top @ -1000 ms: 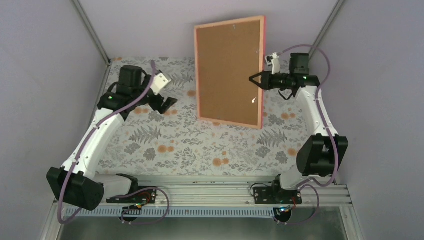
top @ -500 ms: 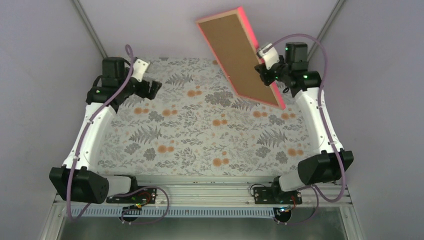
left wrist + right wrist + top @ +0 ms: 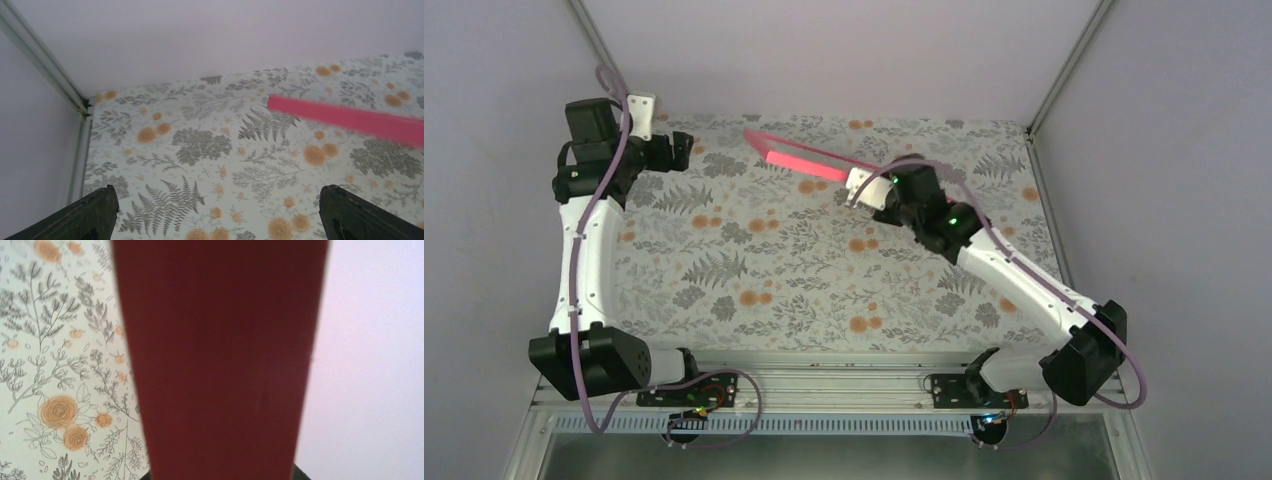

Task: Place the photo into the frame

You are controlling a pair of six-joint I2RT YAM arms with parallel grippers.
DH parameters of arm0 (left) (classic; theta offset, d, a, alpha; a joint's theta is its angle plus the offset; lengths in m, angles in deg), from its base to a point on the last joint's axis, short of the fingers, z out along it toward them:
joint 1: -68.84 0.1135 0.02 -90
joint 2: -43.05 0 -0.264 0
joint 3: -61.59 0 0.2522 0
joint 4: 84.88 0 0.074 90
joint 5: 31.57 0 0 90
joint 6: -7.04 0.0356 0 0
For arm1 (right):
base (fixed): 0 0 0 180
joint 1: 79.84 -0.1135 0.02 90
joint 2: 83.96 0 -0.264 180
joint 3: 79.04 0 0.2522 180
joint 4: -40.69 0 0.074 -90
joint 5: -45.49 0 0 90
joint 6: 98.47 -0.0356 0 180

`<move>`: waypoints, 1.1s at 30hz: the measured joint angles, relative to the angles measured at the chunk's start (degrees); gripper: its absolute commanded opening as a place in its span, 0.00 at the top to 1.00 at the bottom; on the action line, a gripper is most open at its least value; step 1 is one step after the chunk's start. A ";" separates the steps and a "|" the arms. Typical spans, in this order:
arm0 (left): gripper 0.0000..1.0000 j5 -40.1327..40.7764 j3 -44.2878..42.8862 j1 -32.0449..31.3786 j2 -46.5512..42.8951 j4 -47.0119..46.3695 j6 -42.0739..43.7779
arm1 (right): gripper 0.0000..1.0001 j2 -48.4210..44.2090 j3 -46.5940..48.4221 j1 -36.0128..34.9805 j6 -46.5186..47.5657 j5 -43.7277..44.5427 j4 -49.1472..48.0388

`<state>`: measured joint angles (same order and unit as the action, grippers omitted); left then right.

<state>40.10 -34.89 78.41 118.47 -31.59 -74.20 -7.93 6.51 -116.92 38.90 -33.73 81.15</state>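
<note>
The frame (image 3: 802, 158) shows edge-on as a bright pink strip, tilted over the far middle of the table. My right gripper (image 3: 861, 188) is shut on its near long side and holds it off the cloth. In the right wrist view the frame (image 3: 220, 360) fills the middle as a dark red band and hides the fingers. My left gripper (image 3: 680, 149) is open and empty by the far left corner. In the left wrist view the frame (image 3: 350, 120) lies ahead to the right, and the fingers (image 3: 95, 215) stand wide apart. The photo is out of view.
A floral cloth (image 3: 824, 290) covers the table. Grey walls close the back and both sides, with metal corner posts (image 3: 604, 50) at far left and far right (image 3: 1064, 60). The arm bases sit on a rail (image 3: 844, 385) at the near edge.
The right arm has swung the frame from upright and showing its brown back to edge-on, and carried it down and left over the table. The left arm has drawn back to the far left corner.
</note>
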 measured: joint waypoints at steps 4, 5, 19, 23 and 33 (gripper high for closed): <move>0.00 -0.35 -0.85 2.12 0.20 -0.17 -0.70 | 0.96 -0.46 -8.31 -6.14 3.56 6.78 -7.67; 0.00 -0.50 -0.85 2.34 0.31 -0.24 -0.85 | 0.96 -0.70 -10.62 -7.54 4.55 8.37 -9.99; 0.00 -3.26 2.49 2.54 1.88 -1.31 -1.31 | 0.73 7.30 -33.79 -19.32 15.19 21.88 -39.39; 0.00 -3.34 4.15 2.56 1.97 -1.31 -1.29 | 0.65 12.39 -35.17 -20.65 11.82 20.81 -41.75; 0.00 -3.48 6.08 2.56 2.19 -1.42 -0.81 | 0.24 18.95 -35.19 -22.62 4.09 16.57 -42.18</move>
<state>36.62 -28.81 80.96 120.65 -33.01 -75.01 11.02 -28.68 -139.54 42.99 -17.16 38.97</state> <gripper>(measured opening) 0.999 0.642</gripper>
